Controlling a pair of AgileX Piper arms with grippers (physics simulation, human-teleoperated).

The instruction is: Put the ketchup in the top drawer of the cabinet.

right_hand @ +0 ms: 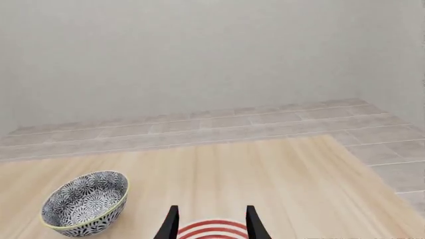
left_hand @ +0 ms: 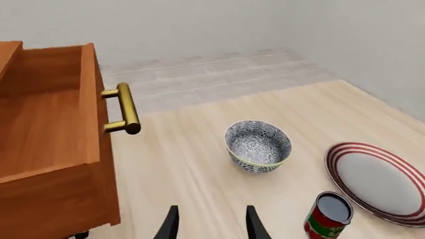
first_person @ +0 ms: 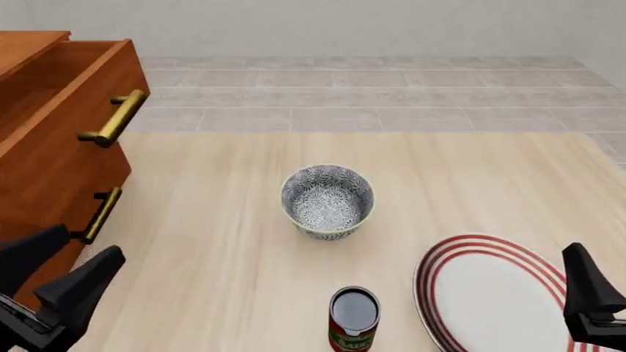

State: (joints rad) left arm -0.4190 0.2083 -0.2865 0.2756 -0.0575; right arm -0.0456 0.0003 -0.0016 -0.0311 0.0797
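Nearest the front camera: left gripper (first_person: 61,282) low at left beside the cabinet (first_person: 44,176), fingers spread wide, holding nothing. Right gripper (first_person: 590,297) at the lower right edge over the red-striped plate (first_person: 489,290); opening impossible to judge from here. Ketchup (first_person: 353,319) upright on the wooden surface (first_person: 215,242), near the front edge, just left of the plate, well apart from the top drawer (first_person: 69,88), pulled out. Patterned bowl (first_person: 328,201) mid-surface.

Left wrist: fingertips (left_hand: 170,224) parted, empty; drawer (left_hand: 50,124), bowl (left_hand: 258,146), ketchup (left_hand: 327,215) beside plate (left_hand: 378,181).

Right wrist: fingertips (right_hand: 253,222) apart, empty, above plate (right_hand: 212,230); bowl (right_hand: 85,203) alongside.
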